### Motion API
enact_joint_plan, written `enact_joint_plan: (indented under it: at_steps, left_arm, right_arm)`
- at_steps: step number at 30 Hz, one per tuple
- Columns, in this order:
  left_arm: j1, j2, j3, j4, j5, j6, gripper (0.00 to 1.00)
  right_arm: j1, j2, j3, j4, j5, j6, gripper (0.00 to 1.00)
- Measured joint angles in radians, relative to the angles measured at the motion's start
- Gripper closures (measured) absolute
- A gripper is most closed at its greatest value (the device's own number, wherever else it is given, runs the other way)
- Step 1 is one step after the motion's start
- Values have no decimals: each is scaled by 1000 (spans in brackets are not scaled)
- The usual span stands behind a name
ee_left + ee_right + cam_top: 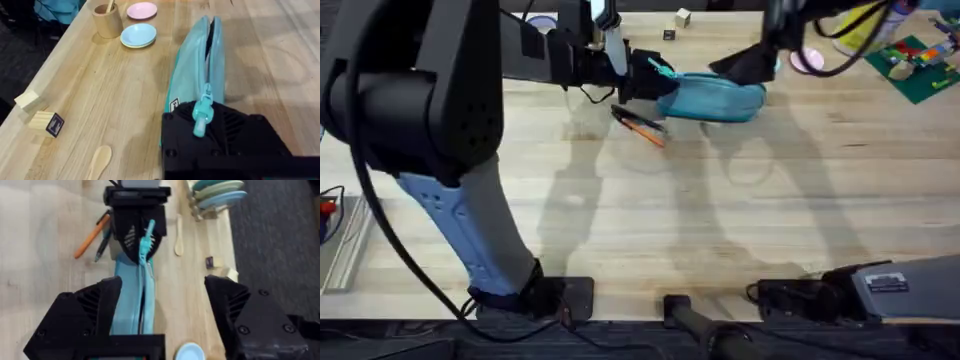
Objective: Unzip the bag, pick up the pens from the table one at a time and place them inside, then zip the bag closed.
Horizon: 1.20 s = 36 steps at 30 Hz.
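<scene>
Two pens (pixel 640 125) half hidden beside bag (pixel 715 98), left end effector (pixel 200 131) pinching its zipper pull (pixel 202 111), right end effector (pixel 162 312) spread

The tabletop (pixel 620 230) carries the bag (pixel 715 98) near its far edge, two pens (pixel 640 124) just beside it, and dishes (pixel 139 35) farther along.

The bag (pixel 192 75) is soft matt teal cloth on the table (pixel 115 95) of pale smooth-grained wood.
</scene>
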Motion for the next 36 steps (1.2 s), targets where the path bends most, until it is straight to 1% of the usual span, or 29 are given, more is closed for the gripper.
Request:
enact_joint_plan:
  at_steps: [4, 5, 6, 10, 11, 13, 30, 32, 36]
  left_arm:
    - [0, 0, 0, 0, 0, 0, 958]
    - [0, 0, 0, 1, 0, 1, 899]
    - [0, 0, 0, 3, 2, 0, 769]
    - [-1, 0, 0, 5, 4, 0, 119]
    - [-1, 0, 0, 4, 4, -4, 40]
    - [-1, 0, 0, 4, 4, -4, 10]
    - [-1, -3, 0, 4, 6, -8, 8]
    - [-1, -19, 0, 2, -9, -35, 7]
    - [0, -101, 0, -9, -66, -131, 8]
  right_arm:
    - [-23, -25, 2, -28, 3, 0, 5]
    - [-24, -25, 2, -35, 3, 0, 5]
    - [-24, -25, 2, -43, 3, 0, 5]
    - [-24, -25, 2, -62, 3, 0, 5]
    - [-24, -25, 2, -63, 3, 0, 5]
    - [-24, -25, 2, -62, 3, 0, 5]
    - [-24, -25, 2, -71, 3, 0, 6]
    - [-24, -25, 2, -80, 3, 0, 6]
    - [-24, -25, 2, -92, 3, 0, 6]
